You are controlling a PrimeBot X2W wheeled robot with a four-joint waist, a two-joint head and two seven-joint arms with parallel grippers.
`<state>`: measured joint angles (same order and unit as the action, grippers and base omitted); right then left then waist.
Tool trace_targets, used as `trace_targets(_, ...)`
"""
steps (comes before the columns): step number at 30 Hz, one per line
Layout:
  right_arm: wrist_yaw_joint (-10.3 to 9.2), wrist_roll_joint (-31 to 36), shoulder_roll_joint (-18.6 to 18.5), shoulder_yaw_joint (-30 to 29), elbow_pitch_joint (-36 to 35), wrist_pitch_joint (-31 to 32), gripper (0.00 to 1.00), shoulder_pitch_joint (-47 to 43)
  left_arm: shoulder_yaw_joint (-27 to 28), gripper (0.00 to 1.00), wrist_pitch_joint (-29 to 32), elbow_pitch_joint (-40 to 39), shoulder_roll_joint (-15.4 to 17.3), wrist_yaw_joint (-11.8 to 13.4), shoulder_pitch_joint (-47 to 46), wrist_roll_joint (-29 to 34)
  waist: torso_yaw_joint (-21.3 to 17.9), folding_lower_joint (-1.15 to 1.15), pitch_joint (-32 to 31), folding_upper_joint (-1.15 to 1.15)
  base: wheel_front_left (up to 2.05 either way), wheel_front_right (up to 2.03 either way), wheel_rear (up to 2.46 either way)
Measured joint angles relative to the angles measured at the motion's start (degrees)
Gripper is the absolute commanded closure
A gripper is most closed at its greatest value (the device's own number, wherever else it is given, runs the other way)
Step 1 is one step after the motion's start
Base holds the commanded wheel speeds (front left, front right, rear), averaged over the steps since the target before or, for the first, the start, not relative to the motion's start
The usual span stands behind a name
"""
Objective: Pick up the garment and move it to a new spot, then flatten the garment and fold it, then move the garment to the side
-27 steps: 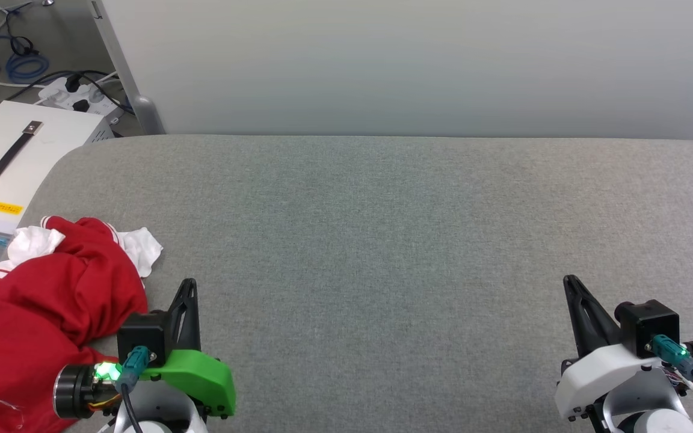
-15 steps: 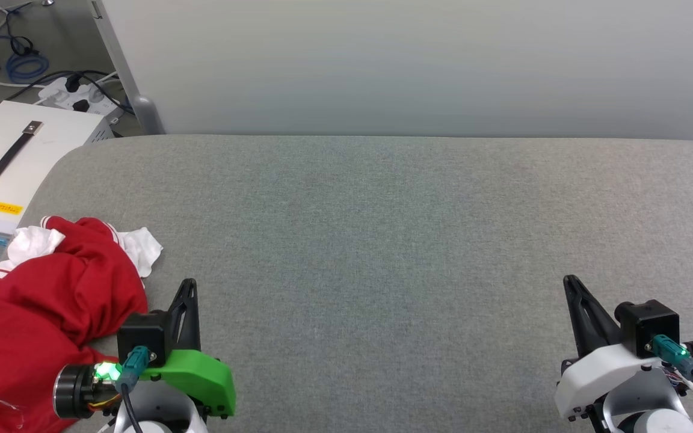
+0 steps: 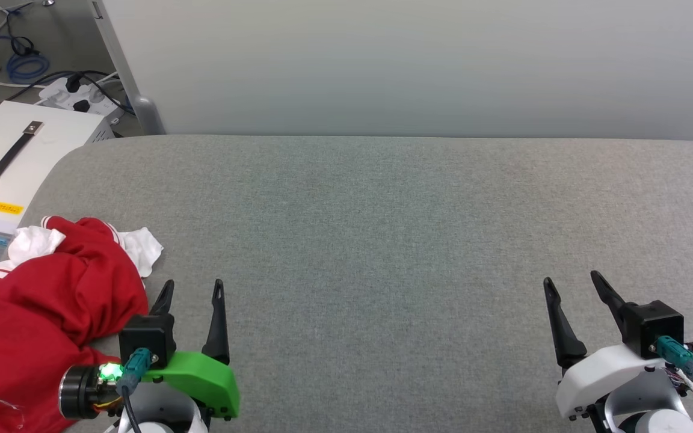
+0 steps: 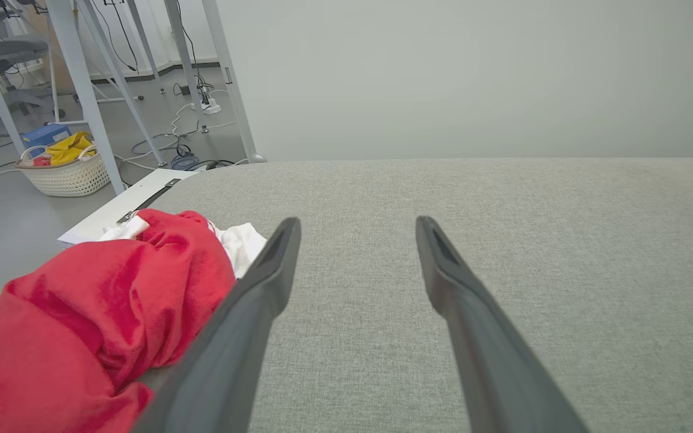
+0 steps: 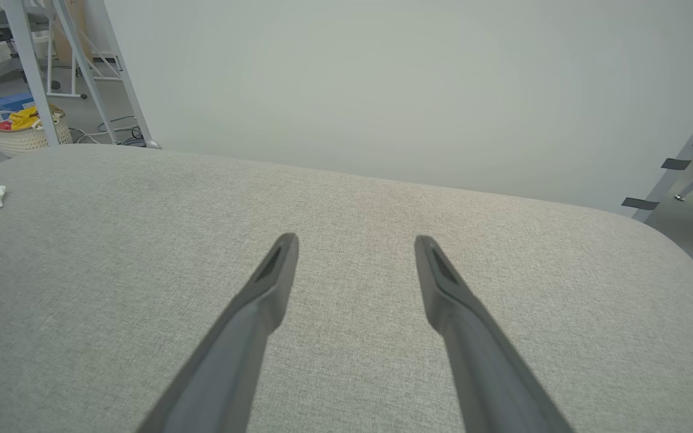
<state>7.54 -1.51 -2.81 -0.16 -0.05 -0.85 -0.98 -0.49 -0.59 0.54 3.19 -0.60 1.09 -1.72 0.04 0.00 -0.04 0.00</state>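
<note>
Down at the lower left of the head view, the left claw (image 3: 194,282) has its two dark fingers spread wide apart, and nothing is between them. It is over the gray cloth table (image 3: 382,240). Just beside it, on its left, lies the garment (image 3: 52,307). It is red and crumpled in a heap near the table's left edge, with white sleeve bits poking out at the far end. One finger is very close to the red cloth, but I cannot tell if they touch.

Over at the lower right, the right claw (image 3: 571,277) is spread wide too and holds nothing. It is well apart from the garment, with bare gray table under it.

Past the table's left corner sits a white box (image 3: 15,156) with a black handle. A power strip (image 3: 76,96) with cords lies on the floor behind it. A pale wall (image 3: 412,60) stands at the back of the table.
</note>
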Motion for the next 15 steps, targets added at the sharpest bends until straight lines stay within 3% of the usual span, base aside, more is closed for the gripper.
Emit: trace_targets(15, 0.00, -1.9, 0.0, -1.0, -0.7, -1.8, 0.00, 0.0, -1.1, 0.00, -1.9, 0.8, 0.0, -0.7, 0.0, -1.7, 0.1, 0.00, -0.3, 0.00, 0.00, 0.00, 0.00)
